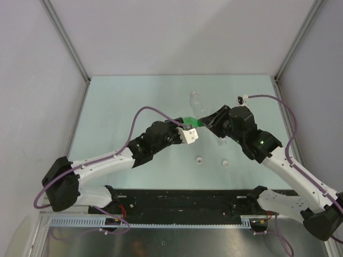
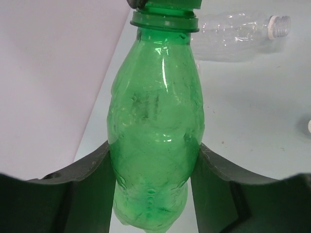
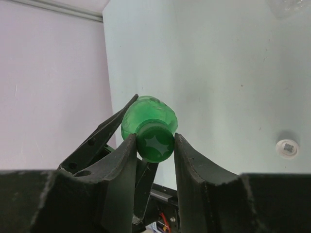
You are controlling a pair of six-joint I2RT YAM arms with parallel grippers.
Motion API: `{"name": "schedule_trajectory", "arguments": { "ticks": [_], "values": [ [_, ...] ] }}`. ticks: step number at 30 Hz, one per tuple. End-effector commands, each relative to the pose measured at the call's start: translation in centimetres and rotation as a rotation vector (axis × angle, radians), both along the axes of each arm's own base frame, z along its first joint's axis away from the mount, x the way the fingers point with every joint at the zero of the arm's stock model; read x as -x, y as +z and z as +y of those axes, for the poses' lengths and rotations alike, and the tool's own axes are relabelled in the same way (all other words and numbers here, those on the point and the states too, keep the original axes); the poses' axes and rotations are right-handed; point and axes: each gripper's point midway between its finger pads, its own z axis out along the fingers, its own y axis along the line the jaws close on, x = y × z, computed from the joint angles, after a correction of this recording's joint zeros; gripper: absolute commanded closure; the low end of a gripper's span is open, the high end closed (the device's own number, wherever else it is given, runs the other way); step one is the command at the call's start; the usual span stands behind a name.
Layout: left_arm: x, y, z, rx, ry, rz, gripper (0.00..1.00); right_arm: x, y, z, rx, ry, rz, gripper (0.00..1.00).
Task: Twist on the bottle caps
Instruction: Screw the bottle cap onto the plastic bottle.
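Observation:
My left gripper (image 2: 153,179) is shut on the body of the translucent green bottle (image 2: 155,121) (image 1: 192,122) and holds it above the table, neck pointing to the right arm. My right gripper (image 3: 155,143) is shut on the dark green cap (image 3: 156,141), which sits on the green bottle's neck (image 3: 146,114). In the top view the two grippers meet at mid-table (image 1: 205,122). A clear ribbed bottle (image 1: 197,100) lies just behind them and shows in the left wrist view (image 2: 233,36). Two white caps (image 1: 199,159) (image 1: 225,163) lie in front. The other clear bottle is not clearly visible.
One white cap (image 3: 287,147) shows on the table in the right wrist view. Grey walls and metal posts (image 1: 67,40) close in the pale table on the left, right and back. A black rail (image 1: 182,206) runs along the near edge between the arm bases.

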Motion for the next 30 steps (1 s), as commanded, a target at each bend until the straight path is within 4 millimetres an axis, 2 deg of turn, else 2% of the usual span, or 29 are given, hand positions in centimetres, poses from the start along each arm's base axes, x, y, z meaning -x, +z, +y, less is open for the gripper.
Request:
{"name": "schedule_trajectory", "arguments": {
  "ticks": [1,5,8,9,12,14,16,19,22,24,27,28,30],
  "values": [
    [1.8,3.1,-3.1,0.173,-0.105,-0.031,1.00,0.7,1.9,1.5,-0.084,0.037,-0.016,0.79],
    [2.8,1.0,-2.8,0.184,-0.138,0.049,1.00,0.8,3.3,0.4,-0.035,0.052,-0.119,0.33],
    [3.3,-1.0,-2.2,0.182,-0.136,0.110,1.00,1.8,5.8,0.2,-0.018,0.118,-0.248,0.09],
    [3.5,-1.6,-2.0,0.182,-0.130,0.128,1.00,2.1,6.7,0.1,-0.014,0.135,-0.295,0.05],
    [3.7,-2.7,-1.5,0.189,-0.110,0.171,1.00,3.4,9.1,-0.7,-0.003,0.155,-0.412,0.01],
    [3.6,-2.7,-1.3,0.202,-0.098,0.186,1.00,4.2,9.9,-1.1,0.015,0.180,-0.463,0.01],
    [3.7,-2.4,-1.2,0.222,-0.115,0.201,1.00,4.7,9.8,-1.8,0.058,0.194,-0.492,0.01],
    [4.9,-1.1,-1.3,0.294,-0.224,0.271,1.00,4.7,9.4,-3.0,0.182,0.211,-0.559,0.01],
    [6.7,0.4,-1.0,0.370,-0.372,0.366,1.00,5.2,9.6,-3.2,0.373,0.335,-0.735,0.01],
    [8.4,1.1,-0.8,0.385,-0.480,0.396,1.00,7.6,9.7,-1.7,0.505,0.580,-0.963,0.01],
    [12.3,1.7,-0.4,0.373,-0.691,0.427,1.00,12.8,8.6,0.0,0.651,0.996,-1.372,0.01],
    [13.5,2.0,-0.2,0.370,-0.751,0.435,1.00,14.2,8.1,0.1,0.674,1.087,-1.485,0.01],
    [15.5,2.6,0.2,0.370,-0.847,0.468,1.00,15.8,8.6,0.5,0.660,1.158,-1.641,0.01]
  ]
}}
